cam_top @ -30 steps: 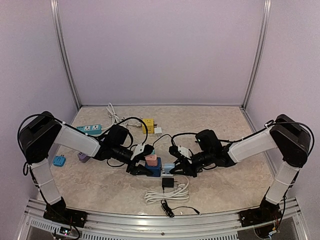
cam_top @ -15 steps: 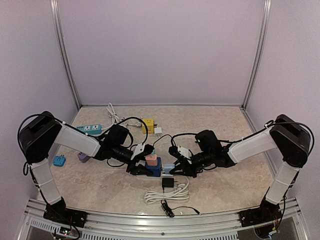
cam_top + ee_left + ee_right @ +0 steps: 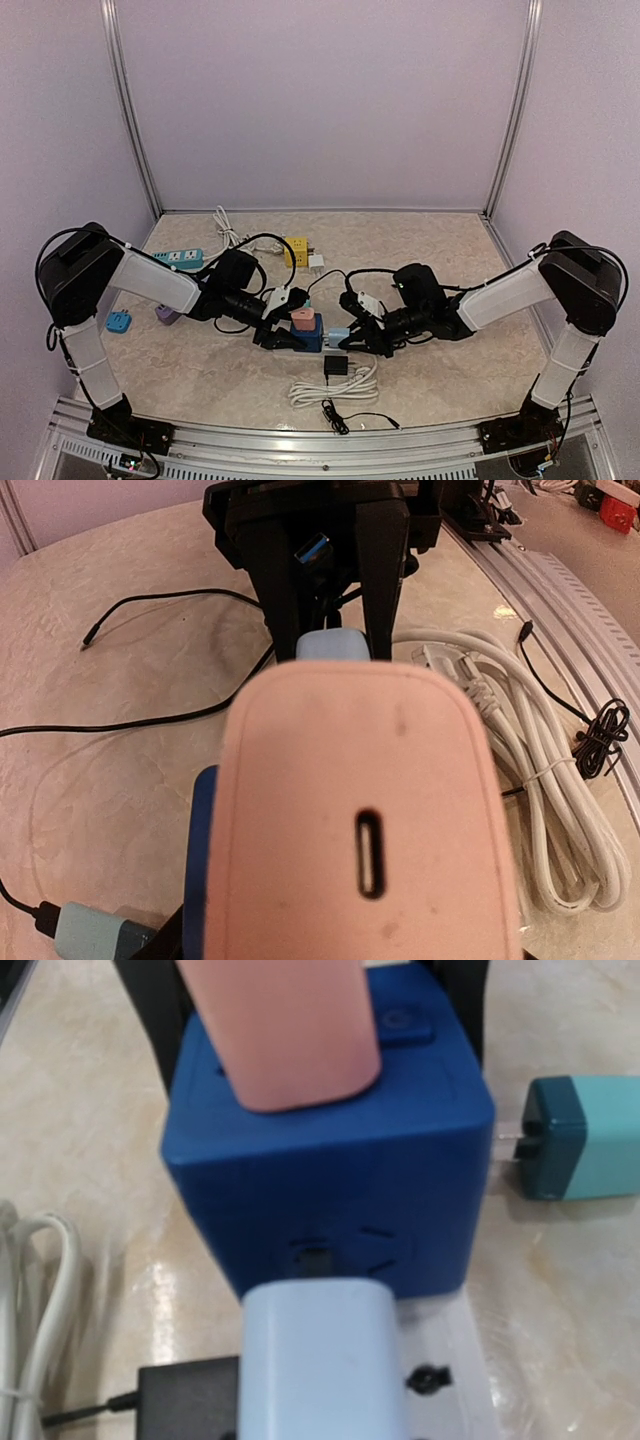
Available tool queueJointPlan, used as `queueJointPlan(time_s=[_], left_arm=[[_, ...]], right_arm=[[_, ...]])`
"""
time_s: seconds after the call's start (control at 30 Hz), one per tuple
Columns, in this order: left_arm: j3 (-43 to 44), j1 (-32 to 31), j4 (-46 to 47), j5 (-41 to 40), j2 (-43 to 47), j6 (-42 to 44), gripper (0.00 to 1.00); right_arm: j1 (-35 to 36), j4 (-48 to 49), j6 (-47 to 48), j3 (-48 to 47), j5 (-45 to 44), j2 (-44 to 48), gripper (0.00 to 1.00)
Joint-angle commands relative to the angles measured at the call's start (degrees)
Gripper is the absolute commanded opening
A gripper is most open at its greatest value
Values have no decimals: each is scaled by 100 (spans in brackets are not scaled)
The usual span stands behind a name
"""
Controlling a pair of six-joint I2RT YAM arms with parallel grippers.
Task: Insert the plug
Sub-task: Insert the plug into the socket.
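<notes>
Plug [image 3: 320,1360] sits at the side of the blue cube [image 3: 330,1170] — pinched by the right hand [image 3: 347,340], the left hand [image 3: 280,338] clamping the cube; seating looks incomplete, a push remains.

The pink charger [image 3: 365,820] fills the left wrist view, blurred, with its lower end cut off by the bottom edge. It hides most of the cube [image 3: 198,870] and of the plug [image 3: 333,643] behind it. In the right wrist view the charger's top and the plug's lower end run out of frame, and the plug's prongs cannot be seen. A teal adapter [image 3: 580,1135] is cut by the right edge, a white cable [image 3: 40,1290] by the left.
</notes>
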State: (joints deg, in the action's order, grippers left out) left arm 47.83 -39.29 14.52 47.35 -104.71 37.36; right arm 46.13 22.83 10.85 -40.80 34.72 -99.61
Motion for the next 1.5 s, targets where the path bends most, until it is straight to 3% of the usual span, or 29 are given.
queueJointPlan(time_s=[0.0, 0.5, 0.7, 0.93, 1.03, 1.17, 1.3, 1.47], left_arm=[[-33, -147, 235, -238, -261, 74, 0], [-19, -198, 359, -269, -322, 64, 0], [-29, -215, 432, -210, -322, 51, 0], [31, -448, 1448, -192, -514, -789, 0], [35, -512, 1761, 78, -639, -977, 0], [7, -561, 2359, 541, -770, -1145, 0], [-58, -621, 2859, 695, -838, -956, 0], [-122, -641, 3212, 784, -892, -885, 0]], right_arm=[[240, 717, -76, -87, 73, 93, 0], [300, 1091, -359, -237, 335, 145, 0], [302, 780, -276, -509, -11, -87, 0], [488, 572, -173, -1328, -365, -642, 0], [659, 576, 28, -1658, -110, -763, 0], [729, 873, 272, -1868, 866, -821, 0], [669, 361, 703, -2234, 1496, -1019, 0], [483, 735, 36, -2528, 1720, -1633, 0]])
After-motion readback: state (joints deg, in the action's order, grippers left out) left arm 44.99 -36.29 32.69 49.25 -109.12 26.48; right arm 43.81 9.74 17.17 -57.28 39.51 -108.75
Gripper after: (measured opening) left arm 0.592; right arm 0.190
